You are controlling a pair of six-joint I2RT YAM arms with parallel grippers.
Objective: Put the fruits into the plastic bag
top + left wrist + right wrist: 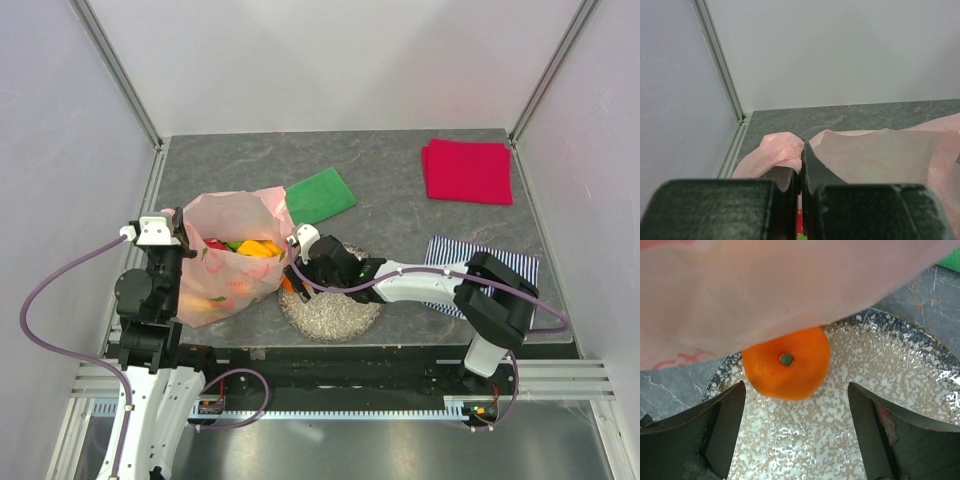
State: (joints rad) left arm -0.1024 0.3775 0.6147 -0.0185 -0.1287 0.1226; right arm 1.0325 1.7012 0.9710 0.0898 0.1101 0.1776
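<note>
The pale pink plastic bag (235, 255) stands open at the left of the table, with several fruits (250, 247) inside: yellow, orange, red and green pieces. My left gripper (178, 240) is shut on the bag's left rim, and pink film (780, 150) is pinched between its jaws (802, 150). An orange (787, 365) lies at the plate's left edge, partly under the overhanging bag (790, 285). My right gripper (796, 390) hangs open just short of it, one finger on each side, touching nothing. From above, the right gripper (297, 270) is at the bag's right side.
The speckled grey plate (335, 315) sits near the table's front edge. A green cloth (320, 195) lies behind the bag, a red folded cloth (467, 170) at the back right, and a striped cloth (500, 262) under the right arm. White walls enclose the table.
</note>
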